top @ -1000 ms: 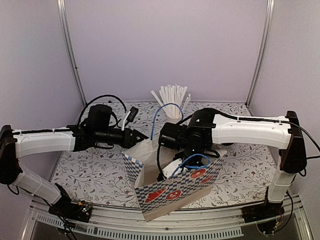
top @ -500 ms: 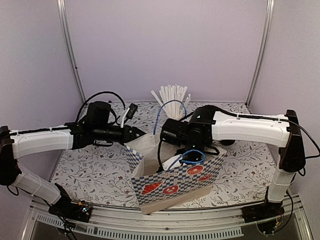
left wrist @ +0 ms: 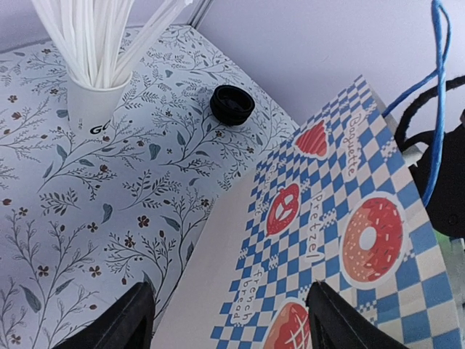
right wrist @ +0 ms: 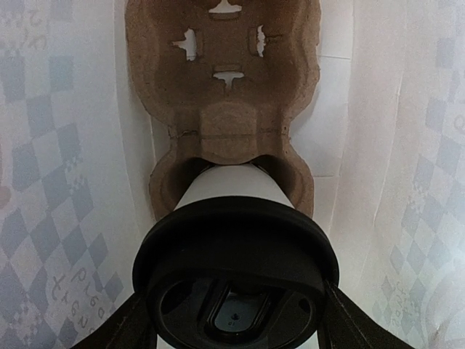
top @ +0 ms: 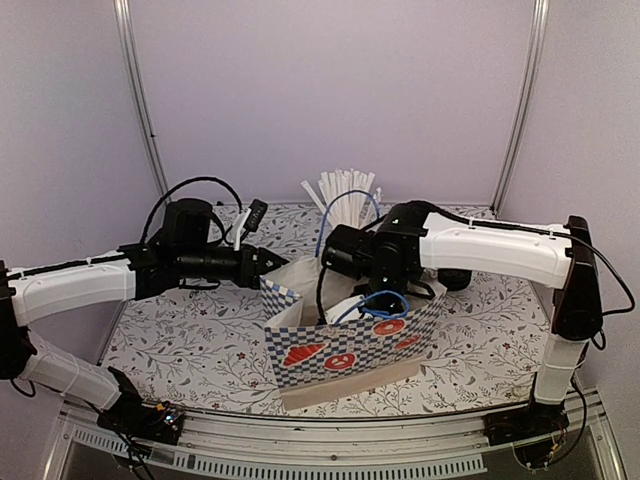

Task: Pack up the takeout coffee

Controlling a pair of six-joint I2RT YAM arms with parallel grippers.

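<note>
The takeout coffee [right wrist: 234,190], a white cup with a black lid [right wrist: 236,251], stands in the near slot of a brown cardboard carrier [right wrist: 224,87] at the bottom of the blue checkered paper bag [top: 345,350]. My right gripper [right wrist: 236,323] reaches down into the bag [right wrist: 43,145], and its fingers press on both sides of the lid. In the top view the right gripper [top: 372,288] is inside the bag's mouth and the cup is hidden. My left gripper [top: 272,265] is at the bag's left rim. It [left wrist: 232,320] is open, over the bag's outer wall [left wrist: 341,218].
A white cup full of straws [top: 347,212] stands at the back of the floral table; it also shows in the left wrist view [left wrist: 91,102]. A loose black lid [left wrist: 232,104] lies near it. The bag's blue handles [top: 345,215] stick up by the right arm.
The bag has shifted back from the front edge and turned a little. The right arm has moved back with it, the right gripper staying inside the bag.
</note>
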